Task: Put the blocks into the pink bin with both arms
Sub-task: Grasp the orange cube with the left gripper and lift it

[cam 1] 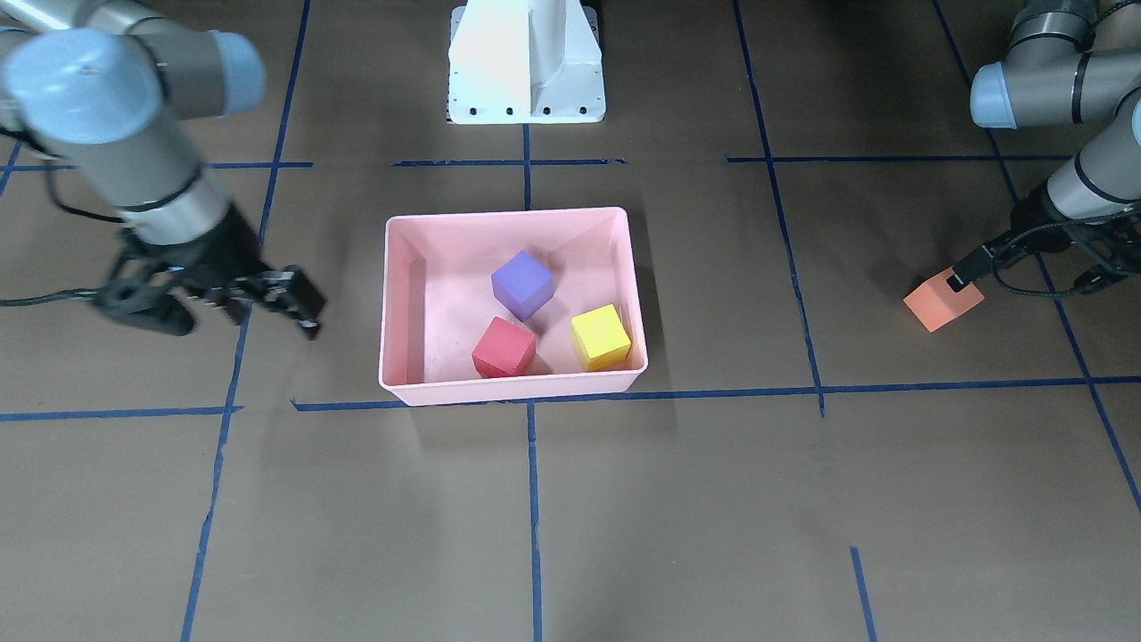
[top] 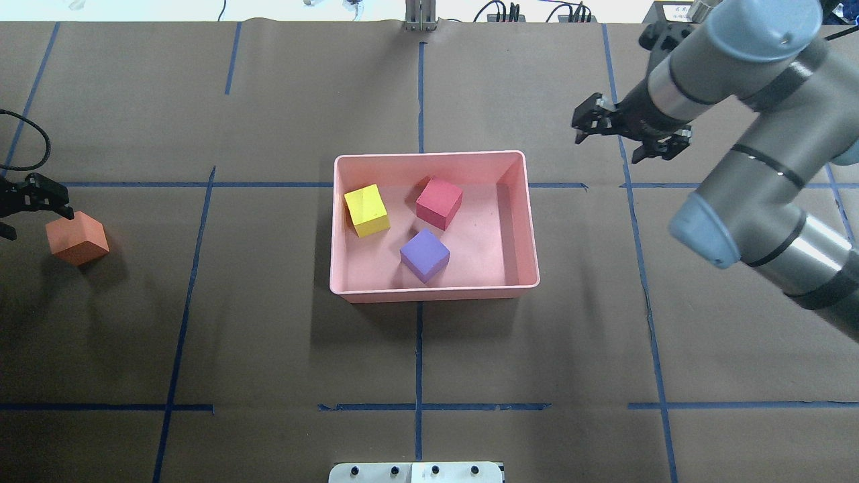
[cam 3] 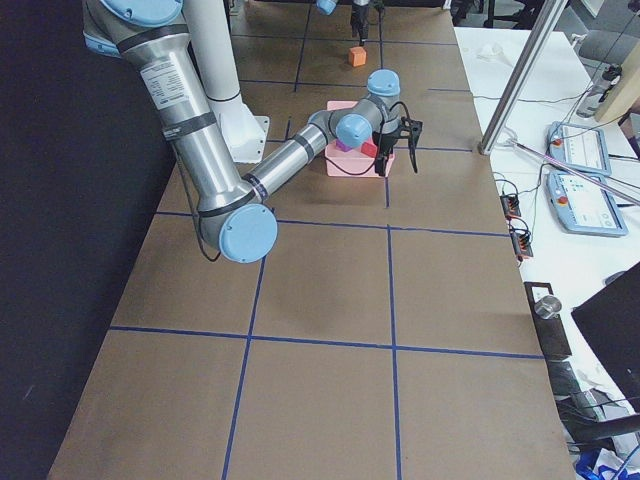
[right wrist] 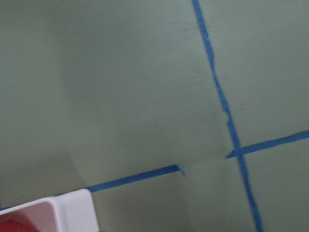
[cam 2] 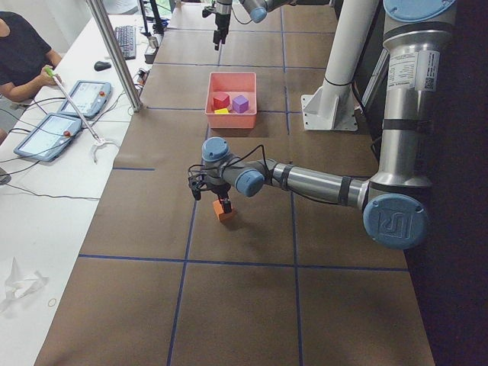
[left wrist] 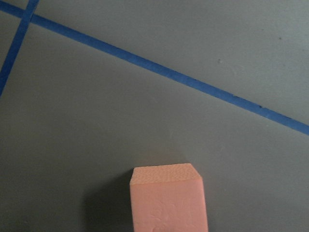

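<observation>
The pink bin (cam 1: 513,218) sits mid-table and holds the purple block (cam 1: 522,283), the red block (cam 1: 504,348) and the yellow block (cam 1: 600,337). The orange block (cam 1: 943,301) is far out on my left side, also in the overhead view (top: 77,238) and at the bottom of the left wrist view (left wrist: 168,200). My left gripper (cam 1: 961,281) is open above the orange block, which looks tilted. My right gripper (cam 1: 307,312) is open and empty, beyond the bin's far right corner in the overhead view (top: 585,121). The right wrist view shows only a bin corner (right wrist: 67,212).
The white pedestal base (cam 1: 526,62) stands behind the bin. Blue tape lines cross the brown table cover. A side bench with tablets (cam 2: 84,95) and a metal pole (cam 2: 114,53) stands along the table's far edge, with an operator seated there.
</observation>
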### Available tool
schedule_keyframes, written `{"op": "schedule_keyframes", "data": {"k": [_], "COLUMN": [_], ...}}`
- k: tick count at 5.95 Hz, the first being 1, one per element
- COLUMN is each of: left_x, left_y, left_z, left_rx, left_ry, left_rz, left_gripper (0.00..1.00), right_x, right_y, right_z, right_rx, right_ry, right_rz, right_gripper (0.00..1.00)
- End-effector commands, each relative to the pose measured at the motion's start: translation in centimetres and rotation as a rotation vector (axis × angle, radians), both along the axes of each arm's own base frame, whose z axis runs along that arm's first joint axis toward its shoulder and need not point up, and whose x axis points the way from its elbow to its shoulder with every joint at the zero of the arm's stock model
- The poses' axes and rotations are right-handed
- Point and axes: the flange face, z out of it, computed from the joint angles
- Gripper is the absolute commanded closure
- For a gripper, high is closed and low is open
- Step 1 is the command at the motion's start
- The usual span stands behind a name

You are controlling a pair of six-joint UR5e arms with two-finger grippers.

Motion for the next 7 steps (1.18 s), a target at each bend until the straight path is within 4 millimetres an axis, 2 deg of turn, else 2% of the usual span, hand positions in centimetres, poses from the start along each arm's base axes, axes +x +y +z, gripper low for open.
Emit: {"op": "schedule_keyframes", "data": {"k": [1, 2, 3, 5, 6, 7], "left_x": [0.2, 0.8, 1.1, 3.4, 3.8, 4.2], "left_y": [-0.3, -0.3, -0.7, -0.1, 0.1, 0.2], "left_z": [1.2, 2.4, 3.4, 3.1, 3.3, 4.2], "left_rx": [-0.01, -0.007, 0.013, -0.001, -0.003, 0.006], "left_ry": [-0.005, -0.003, 0.015, 0.023, 0.021, 0.025], "left_rz": [0.001, 0.01, 0.002, 0.021, 0.031, 0.038], "left_gripper": [0.0, 0.0, 0.0, 0.0, 0.0, 0.0], "right_x": [12.2, 15.0, 15.2, 15.3, 15.4, 15.3], "right_y": [-0.7, -0.2, 0.1, 0.6, 0.7, 0.7], "right_z": [6.7, 8.5, 9.1, 8.8, 8.7, 8.6], "right_rx": [0.04, 0.048, 0.056, 0.065, 0.068, 0.07], "right_ry": [-0.033, -0.042, -0.03, -0.031, -0.03, -0.031], "right_rz": [-0.09, -0.101, -0.106, -0.106, -0.103, -0.104], "right_gripper": [0.0, 0.0, 0.0, 0.0, 0.0, 0.0]}}
